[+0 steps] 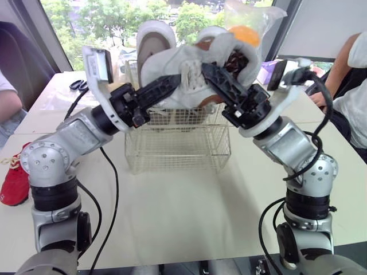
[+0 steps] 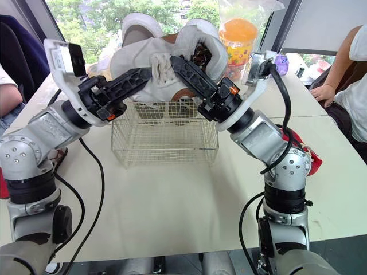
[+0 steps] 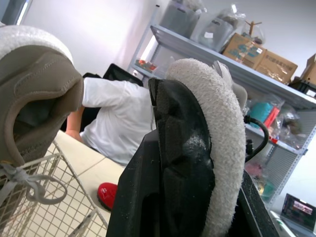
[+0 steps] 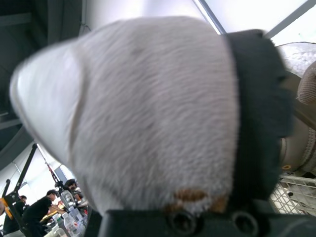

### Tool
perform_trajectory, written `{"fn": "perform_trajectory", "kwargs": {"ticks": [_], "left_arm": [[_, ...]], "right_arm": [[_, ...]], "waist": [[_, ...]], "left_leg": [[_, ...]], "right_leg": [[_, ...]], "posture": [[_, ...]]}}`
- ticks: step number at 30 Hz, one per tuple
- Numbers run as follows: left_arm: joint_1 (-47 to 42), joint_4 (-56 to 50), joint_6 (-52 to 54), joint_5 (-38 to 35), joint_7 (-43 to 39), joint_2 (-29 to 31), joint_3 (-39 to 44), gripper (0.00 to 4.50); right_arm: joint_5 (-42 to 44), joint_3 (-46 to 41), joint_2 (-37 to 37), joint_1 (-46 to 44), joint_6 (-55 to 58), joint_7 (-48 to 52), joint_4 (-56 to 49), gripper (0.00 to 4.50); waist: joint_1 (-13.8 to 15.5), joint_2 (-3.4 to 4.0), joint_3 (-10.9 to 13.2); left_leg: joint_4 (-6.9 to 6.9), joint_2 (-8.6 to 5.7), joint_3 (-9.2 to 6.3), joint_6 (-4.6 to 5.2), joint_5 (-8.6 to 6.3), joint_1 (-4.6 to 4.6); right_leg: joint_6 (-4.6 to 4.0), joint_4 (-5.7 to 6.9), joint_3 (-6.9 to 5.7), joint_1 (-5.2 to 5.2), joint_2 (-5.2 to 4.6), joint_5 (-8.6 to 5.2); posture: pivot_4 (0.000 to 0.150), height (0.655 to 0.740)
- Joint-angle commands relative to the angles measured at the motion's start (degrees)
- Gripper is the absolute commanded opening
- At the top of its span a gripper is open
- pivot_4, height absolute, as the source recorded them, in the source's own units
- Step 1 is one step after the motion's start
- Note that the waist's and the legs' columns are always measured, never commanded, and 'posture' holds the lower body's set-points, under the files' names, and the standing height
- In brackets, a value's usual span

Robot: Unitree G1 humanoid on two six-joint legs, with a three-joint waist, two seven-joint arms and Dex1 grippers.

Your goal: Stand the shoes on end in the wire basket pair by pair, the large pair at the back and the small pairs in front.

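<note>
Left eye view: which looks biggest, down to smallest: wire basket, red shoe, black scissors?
Silver wire mesh basket
Small red shoe, partly cut off at the picture's edge
Black-handled scissors, farther off, so true size unsure

White shoe above wire basket

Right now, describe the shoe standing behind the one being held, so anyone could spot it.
On the table, find the wire basket. At its back, behind the held fleecy shoe, a second shoe stands on end. Unlike that one, it shows a taupe upper, rimmed by its white sole.
</note>
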Motion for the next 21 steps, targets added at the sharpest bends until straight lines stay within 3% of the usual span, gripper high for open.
{"fn": "perform_trajectory", "kwargs": {"ticks": [1,4,6,7,10,13,17,21], "left_arm": [[0.24,-1.96,0.89,1.72,0.41,2.3,-1.8,1.66],[1.18,-3.15,0.92,4.34,-1.54,5.61,-1.94,3.14],[2.04,-3.14,0.85,6.86,-4.33,8.83,-1.35,4.17],[2.63,-3.13,0.93,8.36,-6.13,10.72,-1.25,4.42],[4.59,-3.69,0.37,13.16,-11.82,15.69,-1.83,4.42],[5.94,-3.94,-0.34,16.09,-15.55,18.26,-1.86,4.42],[6.72,-4.91,-1.09,18.62,-16.83,18.2,-1.96,4.42],[7.68,-6.53,-1.37,19.31,-16.24,16.9,-2.0,4.42]], "right_arm": [[0.48,-0.99,-1.78,-4.55,0.38,0.41,-0.55,0.7],[-0.37,-2.53,-7.35,-8.29,3.34,1.86,3.83,0.7],[-5.1,-2.29,-14.77,-12.05,7.05,8.88,8.24,0.7],[-8.41,-1.26,-18.67,-14.13,8.82,13.51,10.69,0.7],[-21.73,5.53,-27.58,-19.4,9.13,29.35,16.32,0.7],[-39.93,16.17,-33.12,-23.8,1.36,46.06,22.25,0.7],[-56.07,24.4,-31.98,-29.58,-9.4,60.0,32.51,0.7],[-64.99,26.57,-27.6,-32.38,-16.81,66.2,39.73,0.7]], "waist": [[-0.01,0.01,0.01],[-0.04,0.03,0.02],[0.01,0.07,0.04],[0.06,0.07,0.04],[0.04,0.07,0.04],[-0.21,0.08,0.05],[-0.25,0.09,0.06],[-0.19,0.09,0.07]], "left_leg": [[0.0,0.0,0.0,0.0,0.0,0.0],[0.0,0.0,0.02,0.0,0.0,-0.02],[0.0,0.0,0.05,0.0,0.0,-0.03],[0.0,0.0,0.05,0.0,0.0,-0.05],[-0.08,0.0,0.05,0.01,-0.01,-0.06],[-0.12,0.01,0.08,0.03,-0.02,-0.06],[-0.12,0.01,0.11,0.03,-0.02,-0.1],[-0.11,0.01,0.12,0.03,-0.02,-0.18]], "right_leg": [[0.0,0.0,0.0,-0.01,0.0,0.0],[-0.13,0.0,0.01,-0.03,-0.01,-0.08],[-0.17,-0.01,0.01,-0.05,-0.01,-0.1],[-0.19,-0.02,0.01,-0.06,-0.01,-0.11],[-0.23,-0.16,0.0,-0.06,0.0,-0.13],[-0.23,-0.23,0.0,-0.09,0.01,-0.13],[-0.23,-0.27,0.02,-0.11,0.01,-0.13],[-0.13,-0.3,0.02,-0.18,0.01,-0.08]], "posture": [[0.15,0.74],[0.15,0.74],[0.15,0.74],[0.15,0.74],[0.15,0.74],[0.15,0.74],[0.15,0.74],[0.15,0.74]]}}
